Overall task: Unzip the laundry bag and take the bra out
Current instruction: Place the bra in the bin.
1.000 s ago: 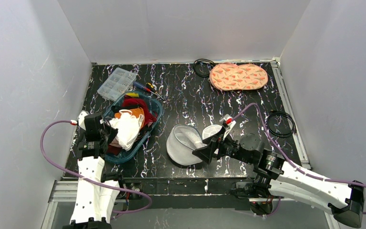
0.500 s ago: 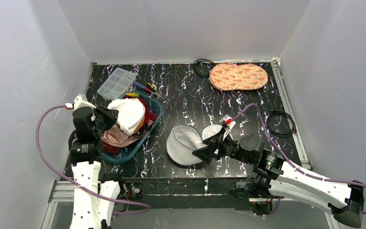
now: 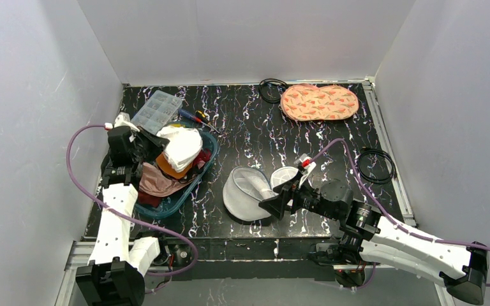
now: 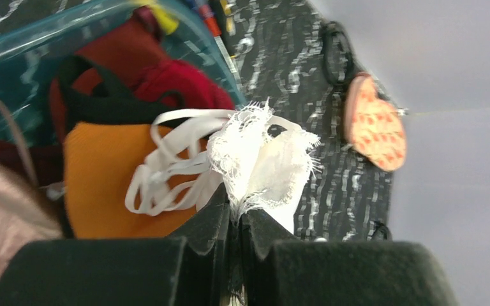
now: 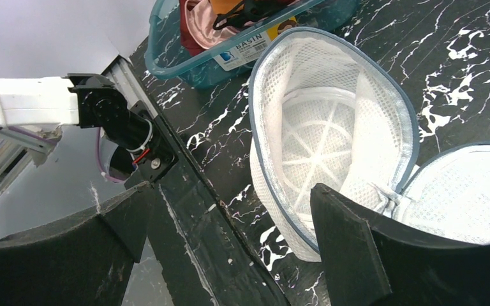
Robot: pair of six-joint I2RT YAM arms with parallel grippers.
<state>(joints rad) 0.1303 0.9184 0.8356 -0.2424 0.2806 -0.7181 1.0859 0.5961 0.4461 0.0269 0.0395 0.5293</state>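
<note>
The white mesh laundry bag (image 3: 245, 191) lies unzipped in the middle of the table, its round lid (image 3: 285, 175) flipped open to the right. In the right wrist view the bag (image 5: 332, 127) shows its bare inner ribs. My right gripper (image 3: 274, 204) is open and empty at the bag's near rim, which its right finger touches or nearly touches (image 5: 230, 191). My left gripper (image 3: 150, 141) is shut on a white lacy bra (image 3: 182, 146) and holds it above the teal basin (image 3: 166, 205). The left wrist view shows the lace and straps of the bra (image 4: 261, 156) pinched in the gripper (image 4: 236, 213).
The basin (image 4: 70, 29) holds orange, red, black and pink garments. A clear organizer box (image 3: 156, 110) and screwdrivers (image 3: 194, 116) lie behind it. A patterned pad (image 3: 319, 102) and a black cable (image 3: 271, 89) lie at the back, another cable (image 3: 375, 164) at the right.
My left gripper has lifted the white bra out of the basin and carried it up and towards the back. The right arm and the bag have not moved.
</note>
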